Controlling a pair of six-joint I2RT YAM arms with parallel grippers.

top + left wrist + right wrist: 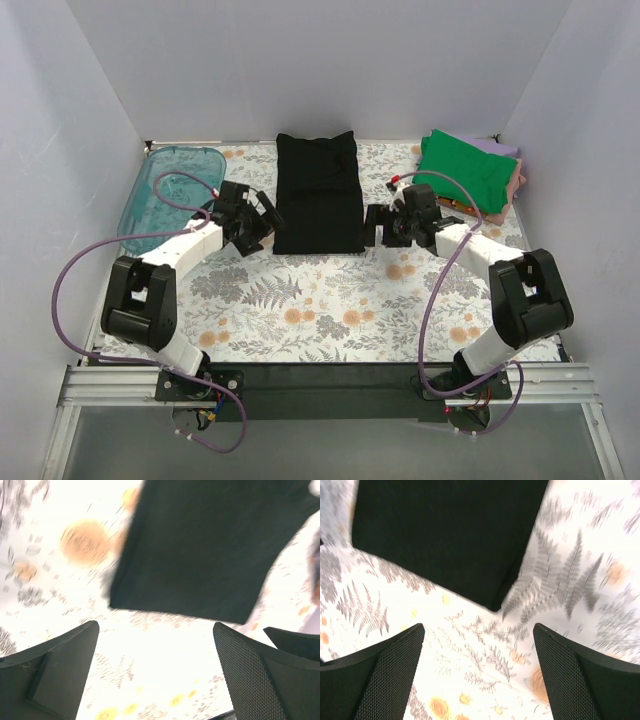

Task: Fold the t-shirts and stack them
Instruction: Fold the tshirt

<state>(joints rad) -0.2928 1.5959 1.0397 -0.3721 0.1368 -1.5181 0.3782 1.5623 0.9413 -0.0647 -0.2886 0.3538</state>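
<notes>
the folded black cloth t-shirt (318, 195) should be pinched evenly by left gripper (262, 217) and right gripper (378, 228) (both wide, empty).

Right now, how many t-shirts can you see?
5: a black t-shirt mid-table; green, lilac, pink and orange ones piled far right. More may hide underneath.

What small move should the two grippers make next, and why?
Probably lower both onto the near corners of the black t-shirt and close: it lies as a long strip, and the left gripper and right gripper flank its near end, open and empty.
</notes>
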